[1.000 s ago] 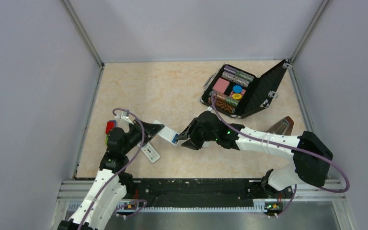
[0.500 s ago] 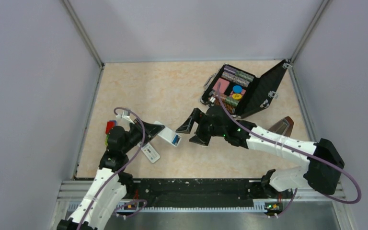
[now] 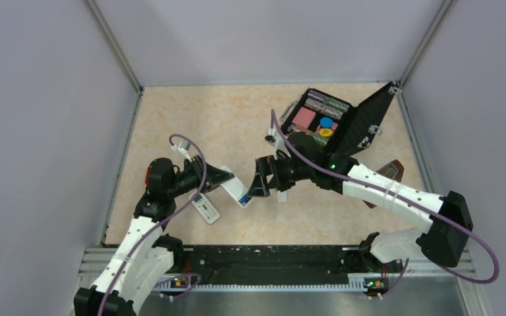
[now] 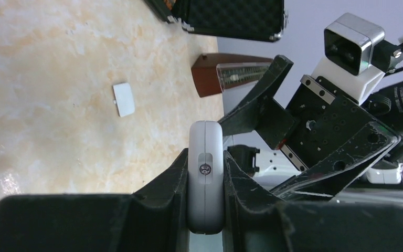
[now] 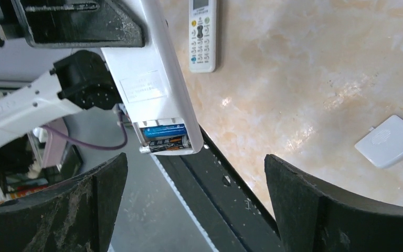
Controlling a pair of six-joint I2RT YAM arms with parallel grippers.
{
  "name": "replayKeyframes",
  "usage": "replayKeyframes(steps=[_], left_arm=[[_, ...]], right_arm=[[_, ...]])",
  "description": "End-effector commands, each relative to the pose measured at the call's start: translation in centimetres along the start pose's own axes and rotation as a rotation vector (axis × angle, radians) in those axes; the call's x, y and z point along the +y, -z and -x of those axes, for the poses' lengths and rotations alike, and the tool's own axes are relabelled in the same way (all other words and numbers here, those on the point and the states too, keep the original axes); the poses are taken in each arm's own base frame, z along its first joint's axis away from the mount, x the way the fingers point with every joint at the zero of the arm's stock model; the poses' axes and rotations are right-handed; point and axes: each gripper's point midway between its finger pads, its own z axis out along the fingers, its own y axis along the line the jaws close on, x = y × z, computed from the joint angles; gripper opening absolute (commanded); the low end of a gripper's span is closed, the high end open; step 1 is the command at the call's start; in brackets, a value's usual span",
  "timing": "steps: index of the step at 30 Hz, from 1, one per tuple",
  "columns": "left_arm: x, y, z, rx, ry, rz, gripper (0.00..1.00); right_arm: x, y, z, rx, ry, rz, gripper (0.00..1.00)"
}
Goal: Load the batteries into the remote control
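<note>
The left claw [image 3: 219, 178] pointed rightward, clamped on the remote control [image 5: 152, 79]; the right claw [image 5: 197, 210] faced its battery end, jaws spread wide.

Plain grey-lilac walls [image 3: 39, 131] enclose a beige, marbled tabletop [image 3: 197, 118] on three sides. Slim metal posts [image 3: 114, 47] rise at the back corners. A black rail [image 3: 270, 255] lines the near edge. Light falls evenly.

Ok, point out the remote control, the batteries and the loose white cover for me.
remote control [image 5: 149, 63], right wrist view, its plain white back.
batteries [image 5: 162, 129], right wrist view, blue one in the open compartment.
white cover [image 5: 389, 140], right wrist view, middle of its flat face.
</note>
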Motion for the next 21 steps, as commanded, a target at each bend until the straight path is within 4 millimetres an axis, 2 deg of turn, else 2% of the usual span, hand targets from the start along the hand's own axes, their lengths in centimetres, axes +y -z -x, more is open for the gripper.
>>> replayKeyframes(steps=[1,9,15,21], left_arm=[[-2.8,0.3,-0.4,0.074,-0.039,-0.087,0.00],[-2.7,-0.1,-0.2,0.084,-0.020,-0.096,0.00],[-2.9,-0.2,-0.2,0.089,-0.020,-0.103,0.00],[-2.9,0.0,-0.5,0.097,-0.026,-0.107,0.00]], right_arm=[[0.8,0.3,-0.8,0.055,0.142,0.070,0.99],[3.2,-1.1,-2.5,0.091,0.156,0.139,0.99],[3.2,-2.9,-2.7,0.096,0.122,0.114,0.99],[3.3,-3.1,-2.3,0.064,0.104,0.119,0.94]])
